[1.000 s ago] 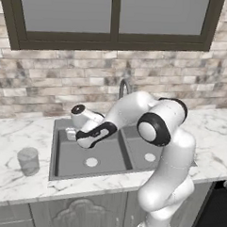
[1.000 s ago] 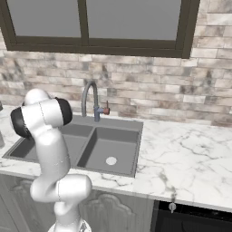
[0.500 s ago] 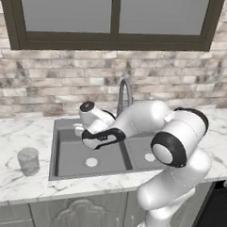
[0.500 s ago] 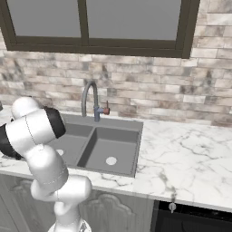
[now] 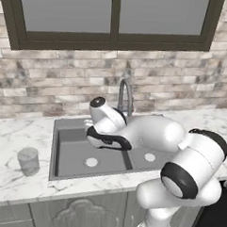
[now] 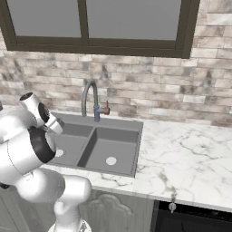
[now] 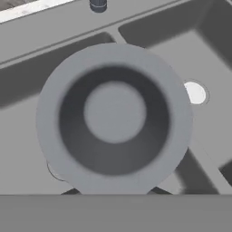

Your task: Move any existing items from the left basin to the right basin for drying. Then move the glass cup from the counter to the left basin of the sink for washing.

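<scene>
My gripper point(image 5: 91, 132) hangs low over the left basin point(image 5: 73, 153) of the dark grey sink point(image 5: 58, 126), close to the central divider. It is shut on the opaque grey cup point(image 7: 113, 118), which looms in the hand view as a big grey ring between the dark fingertips point(image 7: 156, 190). The right basin point(image 5: 150, 157) with its pale drain lies just past the divider. The glass cup point(image 5: 28, 160), a wide clear tumbler, stands upright on the white marble counter point(image 5: 12, 185) left of the sink, well apart from the gripper.
The curved steel tap point(image 5: 126, 95) rises behind the divider, close above my forearm. A brick wall and a window stand behind the sink. A broad stretch of marble point(image 6: 181, 154) runs to the right of the sink point(image 6: 113, 149).
The hand has crept a little to the right over the left basin, towards the divider, with the grey cup in it. The elbow has swung right and lower. The tumbler has not moved.
</scene>
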